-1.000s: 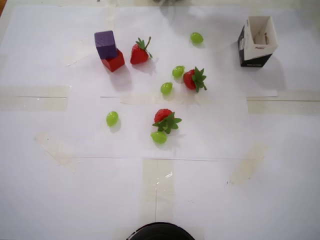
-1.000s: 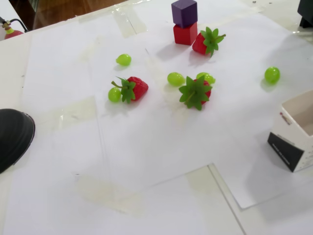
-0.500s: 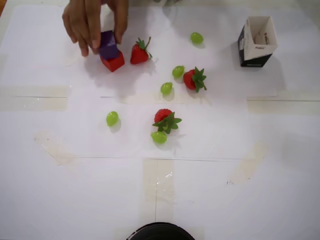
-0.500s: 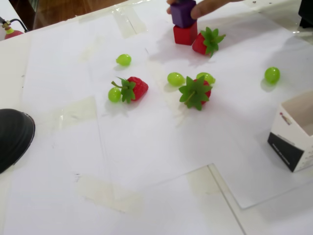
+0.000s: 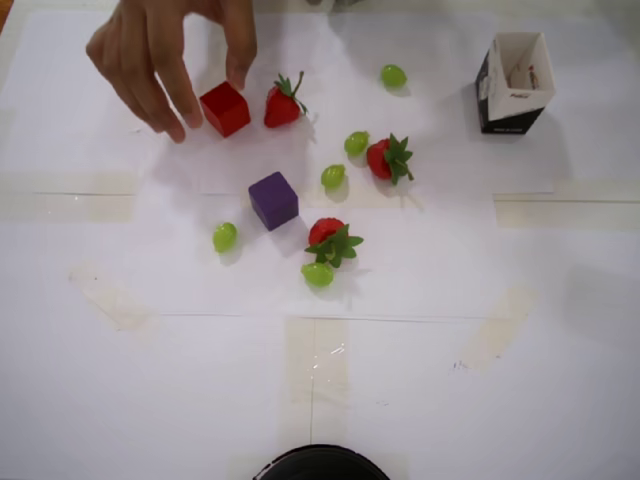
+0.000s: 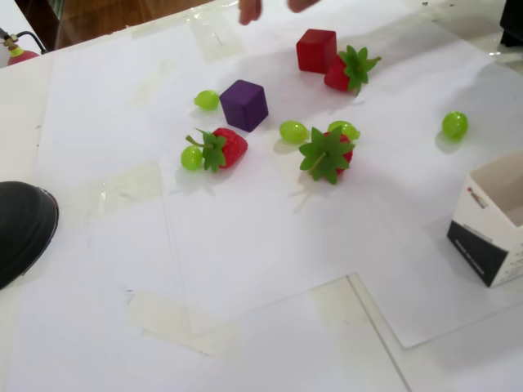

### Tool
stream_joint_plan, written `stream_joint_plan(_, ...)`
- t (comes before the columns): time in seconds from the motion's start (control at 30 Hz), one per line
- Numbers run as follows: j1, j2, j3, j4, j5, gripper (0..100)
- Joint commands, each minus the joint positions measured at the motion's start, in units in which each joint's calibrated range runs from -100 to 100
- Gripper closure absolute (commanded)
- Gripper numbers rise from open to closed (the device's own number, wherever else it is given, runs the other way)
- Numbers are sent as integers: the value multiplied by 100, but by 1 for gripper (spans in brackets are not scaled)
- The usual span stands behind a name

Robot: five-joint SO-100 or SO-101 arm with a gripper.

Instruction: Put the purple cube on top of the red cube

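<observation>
Purple cube [image 5: 273,200] sits alone mid-tabletop, well apart from the red cube [image 5: 225,108] near the far edge, where a person's hand [image 5: 165,55] hovers. Stacking hasn't begun; we must first grasp it. No claw shows, so we cannot tell its state.
</observation>
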State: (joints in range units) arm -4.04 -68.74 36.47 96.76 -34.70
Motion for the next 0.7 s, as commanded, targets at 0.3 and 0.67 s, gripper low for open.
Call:
stream_joint_plan(0.3,132,38,89,-125,161,100)
stream_joint_plan(0.67,81,-73,262,-109,132,100)
